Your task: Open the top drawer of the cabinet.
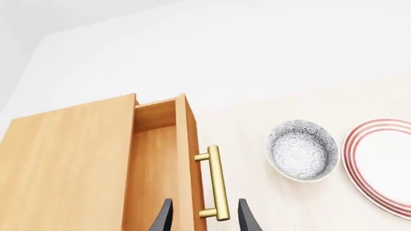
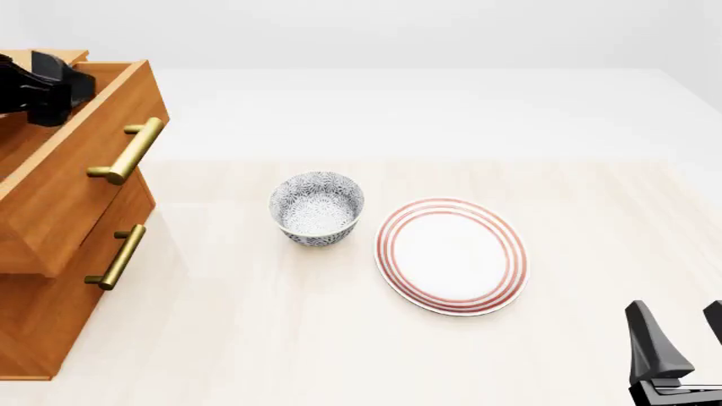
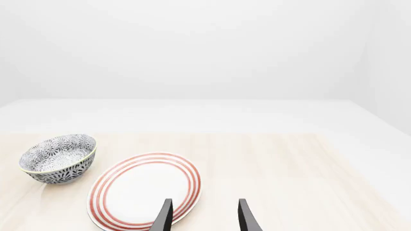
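The cabinet stands at the table's left edge. Its top drawer is pulled out toward the table's middle, with its brass handle on the front. In the left wrist view the cabinet's top and the open top drawer show plain wood inside. My left gripper is open and holds nothing, and the lower end of the brass handle shows between its fingers. In the front view it hovers above the drawer's back part. My right gripper is open and empty at the near right, also seen in its wrist view.
A patterned blue-white bowl stands on the table right of the cabinet. A white plate with red rings lies beside it. The second drawer is shut, with its handle below the open one.
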{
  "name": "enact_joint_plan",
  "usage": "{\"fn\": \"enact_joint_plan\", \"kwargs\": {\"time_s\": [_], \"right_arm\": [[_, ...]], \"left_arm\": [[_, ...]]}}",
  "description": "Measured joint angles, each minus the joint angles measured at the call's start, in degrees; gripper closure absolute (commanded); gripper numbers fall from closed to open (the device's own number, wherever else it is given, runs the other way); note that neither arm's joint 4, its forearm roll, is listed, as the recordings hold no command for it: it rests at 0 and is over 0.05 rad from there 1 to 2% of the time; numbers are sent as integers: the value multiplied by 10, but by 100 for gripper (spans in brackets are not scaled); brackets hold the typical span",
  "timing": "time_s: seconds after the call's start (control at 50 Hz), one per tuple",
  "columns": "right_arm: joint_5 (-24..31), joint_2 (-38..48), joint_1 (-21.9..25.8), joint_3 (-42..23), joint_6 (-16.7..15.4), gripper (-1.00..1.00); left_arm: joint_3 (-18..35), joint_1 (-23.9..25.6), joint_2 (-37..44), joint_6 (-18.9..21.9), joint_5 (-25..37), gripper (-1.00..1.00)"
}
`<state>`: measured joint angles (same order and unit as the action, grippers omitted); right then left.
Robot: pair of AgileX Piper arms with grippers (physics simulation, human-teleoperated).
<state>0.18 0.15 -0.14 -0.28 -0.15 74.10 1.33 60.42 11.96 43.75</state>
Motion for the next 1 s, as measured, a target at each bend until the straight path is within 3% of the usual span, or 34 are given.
{"fn": "enact_joint_plan", "kwargs": {"time_s": [0.44,1.0], "right_arm": [[0,0,0,0,0,-100],[0,0,0,0,0,-100]], "left_arm": [[39,-7,31,-57,43,-100],[21,-21,30,-95,22,-100]]}}
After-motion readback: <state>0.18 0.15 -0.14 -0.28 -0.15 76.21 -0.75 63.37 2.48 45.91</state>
